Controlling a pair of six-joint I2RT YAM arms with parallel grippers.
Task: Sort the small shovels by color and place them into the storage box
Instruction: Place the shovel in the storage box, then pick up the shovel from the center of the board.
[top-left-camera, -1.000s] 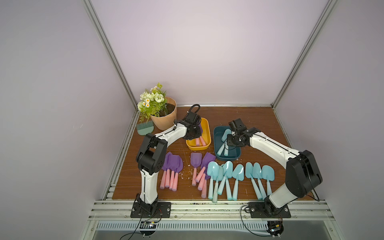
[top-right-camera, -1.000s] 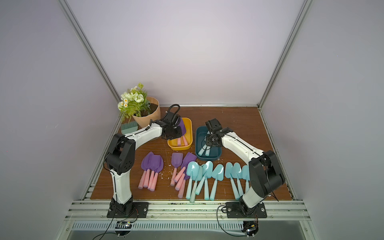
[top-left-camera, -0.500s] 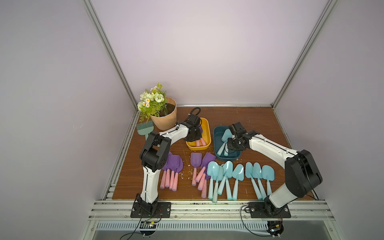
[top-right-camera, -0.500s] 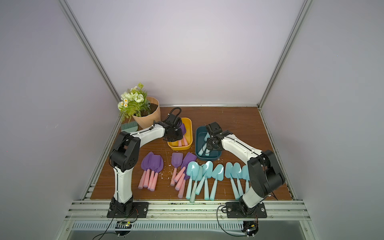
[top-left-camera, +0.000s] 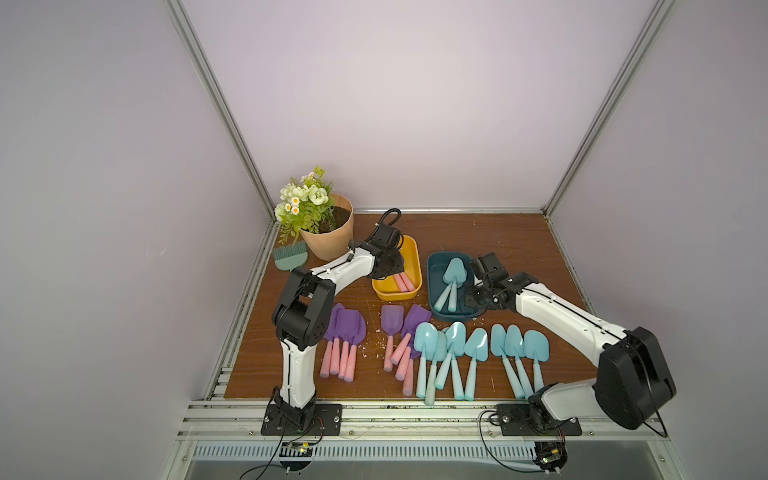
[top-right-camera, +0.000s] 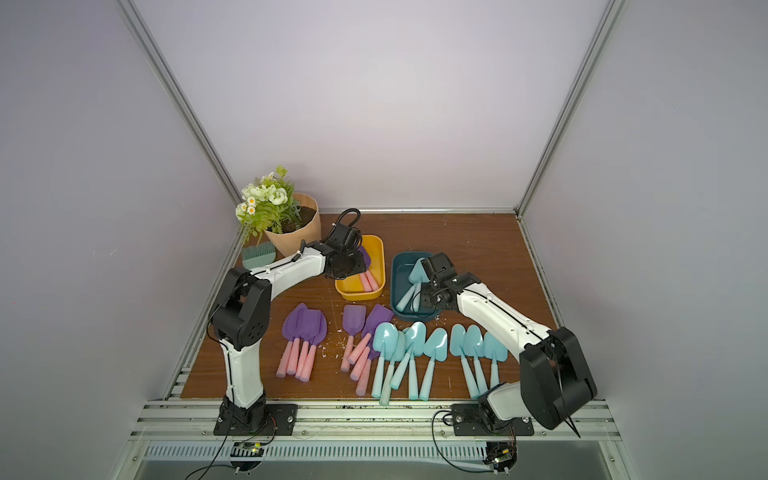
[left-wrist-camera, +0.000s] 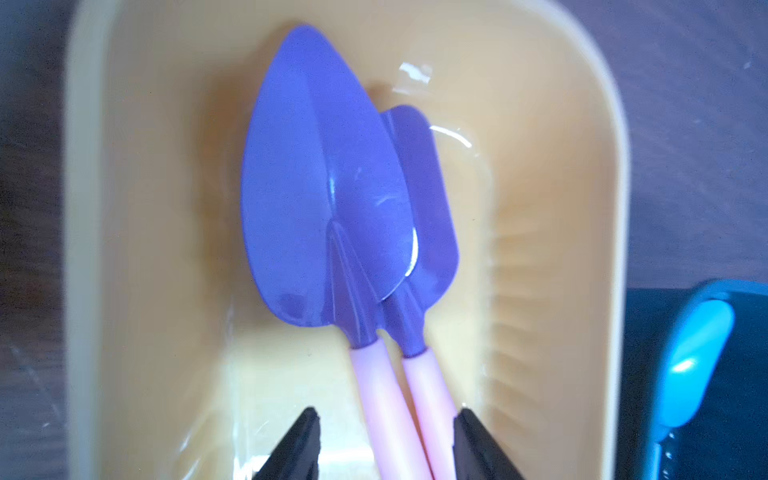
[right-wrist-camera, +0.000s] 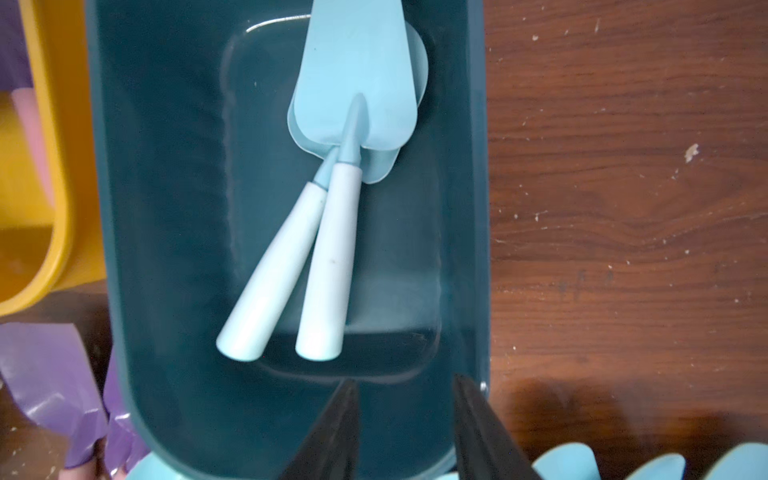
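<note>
While left end effector (left-wrist-camera: 386, 411) gapes, purple shovels (left-wrist-camera: 307, 187) lie in yellow box (left-wrist-camera: 124, 249).

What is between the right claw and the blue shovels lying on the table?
Nothing visible. The right gripper is open and empty above the near end of the teal box. The blue shovels lie bare on the table just in front of that box, though some overlap one another.

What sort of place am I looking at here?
Probably a robot test booth, not a garden: plain walls on aluminium framing, two arms bolted to a front rail, toy shovels laid out on a wooden board.
</note>
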